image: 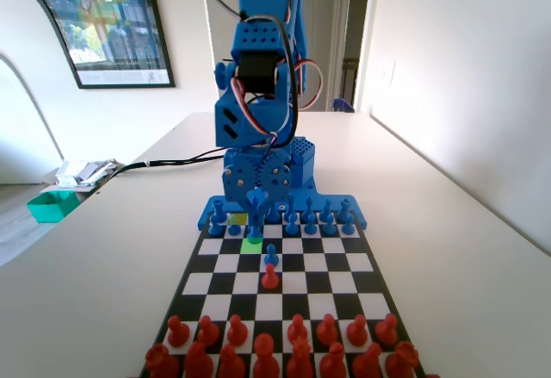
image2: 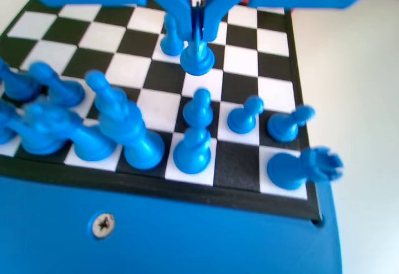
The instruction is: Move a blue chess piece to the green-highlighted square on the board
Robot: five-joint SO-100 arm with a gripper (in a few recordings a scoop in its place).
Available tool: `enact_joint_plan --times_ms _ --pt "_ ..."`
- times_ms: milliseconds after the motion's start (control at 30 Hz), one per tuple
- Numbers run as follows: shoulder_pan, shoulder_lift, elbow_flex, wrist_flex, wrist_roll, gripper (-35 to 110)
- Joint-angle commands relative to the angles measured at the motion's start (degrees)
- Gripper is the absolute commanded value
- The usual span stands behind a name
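Observation:
In the fixed view my gripper (image: 256, 199) hangs low at the far end of the board (image: 200, 268), shut on a blue chess piece (image: 255, 226). That knight hangs just behind and above the green-highlighted square (image: 251, 243). From the wrist view the two jaws of the gripper (image2: 197, 21) are pinched on the knight's head, and its flared base (image2: 197, 60) shows below them over the squares. Whether the base touches the board I cannot tell.
A duller yellow-green square (image: 238, 219) lies beside the knight, at its left. Blue pieces (image: 310, 219) line the far rows, and close under the wrist stand tall blue ones (image2: 128, 130). A lone blue pawn (image: 271, 257) and red pawn (image: 270, 277) stand mid-board. Red pieces (image: 297, 331) fill the near rows.

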Motion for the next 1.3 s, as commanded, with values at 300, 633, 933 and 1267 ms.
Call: enact_joint_plan --times_ms 300,633,933,1267 --pt "2.7 -1.8 2.2 -4.3 -3.2 1" --pt "2.4 -1.8 1.8 -4.6 -2.9 1" --pt "1.9 -1.8 1.4 -5.4 -2.6 1" --pt "2.4 -1.8 2.5 -6.6 -3.5 1"
